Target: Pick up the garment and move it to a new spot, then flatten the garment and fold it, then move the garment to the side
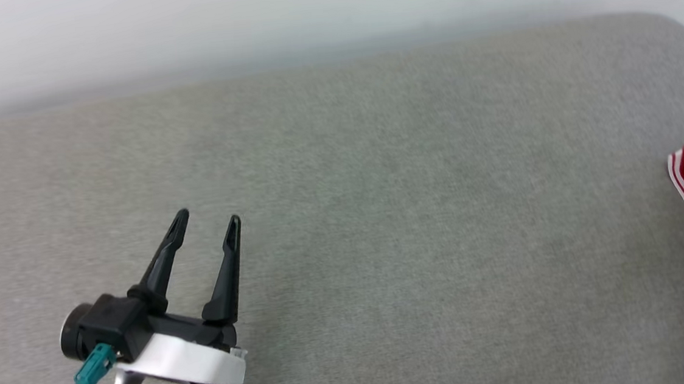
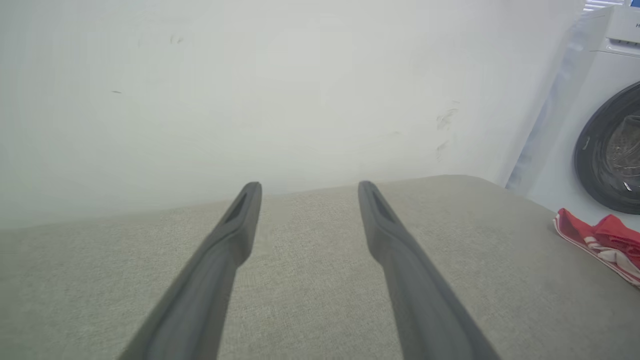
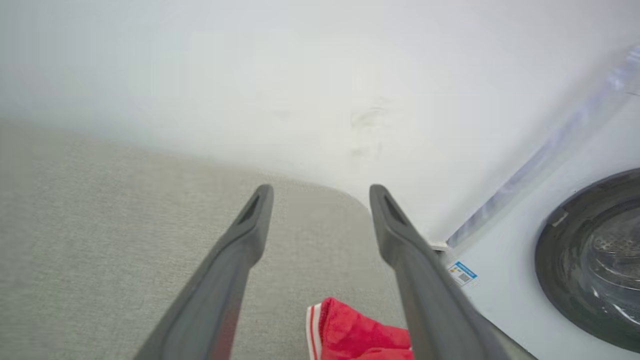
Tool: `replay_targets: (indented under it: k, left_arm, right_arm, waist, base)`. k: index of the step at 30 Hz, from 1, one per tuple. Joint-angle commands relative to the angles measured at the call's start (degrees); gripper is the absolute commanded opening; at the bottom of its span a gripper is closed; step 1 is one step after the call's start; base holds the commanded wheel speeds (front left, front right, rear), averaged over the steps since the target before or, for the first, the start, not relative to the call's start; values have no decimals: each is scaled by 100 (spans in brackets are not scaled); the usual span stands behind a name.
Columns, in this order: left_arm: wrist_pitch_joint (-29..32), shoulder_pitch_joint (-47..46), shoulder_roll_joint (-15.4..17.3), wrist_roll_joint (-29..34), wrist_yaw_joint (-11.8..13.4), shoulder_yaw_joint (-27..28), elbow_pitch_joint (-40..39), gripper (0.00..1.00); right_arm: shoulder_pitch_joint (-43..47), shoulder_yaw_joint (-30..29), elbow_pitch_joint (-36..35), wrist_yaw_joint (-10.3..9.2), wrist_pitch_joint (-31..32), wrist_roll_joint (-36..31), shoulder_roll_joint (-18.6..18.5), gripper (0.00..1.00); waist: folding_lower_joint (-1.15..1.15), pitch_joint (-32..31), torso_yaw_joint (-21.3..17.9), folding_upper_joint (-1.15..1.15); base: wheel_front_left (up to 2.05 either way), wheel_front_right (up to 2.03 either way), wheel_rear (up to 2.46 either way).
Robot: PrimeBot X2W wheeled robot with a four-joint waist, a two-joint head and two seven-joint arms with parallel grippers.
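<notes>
At the right edge of the grey cushion (image 1: 380, 213), your right gripper (image 3: 321, 195) hangs released over the garment (image 3: 350, 332); lift straight up, avoiding snags. Your left gripper (image 1: 207, 221) is released too.

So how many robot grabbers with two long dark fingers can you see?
2. The left gripper hovers open over the grey fabric surface, lower left in the head view. The right gripper, open too, is at that surface's far right, over the red striped-trim garment.
</notes>
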Motion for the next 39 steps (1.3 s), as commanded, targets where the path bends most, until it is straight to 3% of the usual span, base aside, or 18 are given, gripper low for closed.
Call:
replay_targets:
  k: [1, 8, 16, 24, 39]
  left_arm:
    - [-35, 147, -78, 39, -7, 77, 20, 100]
    - [-32, 484, -306, 181, -102, 330, 157, 100]
    - [-33, 714, -659, 416, -183, 606, 269, 100]
    - [-33, 831, -874, 560, -314, 751, 529, 100]
    - [-33, 776, -1096, 733, -434, 1043, 653, 100]
  right_arm:
    - [293, -26, -229, -10, -141, 221, 243, 100]
    - [1313, -18, -1026, -10, -810, 727, 1055, 100]
    - [2066, 93, -964, -10, -1431, 784, 1683, 100]
    - [2106, 449, -622, -9, -1639, 637, 1763, 100]
    - [2062, 477, -264, -9, -1943, 651, 1781, 100]
  waist:
    - [2, -272, 243, 0]
    - [2, -533, 451, 0]
    - [2, -751, 652, 0]
    - [2, -867, 782, 0]
    - [2, -815, 845, 0]
  base:
    - [0, 0, 0]
    - [0, 0, 0]
    - [0, 0, 0]
    - [0, 0, 0]
    - [0, 0, 0]
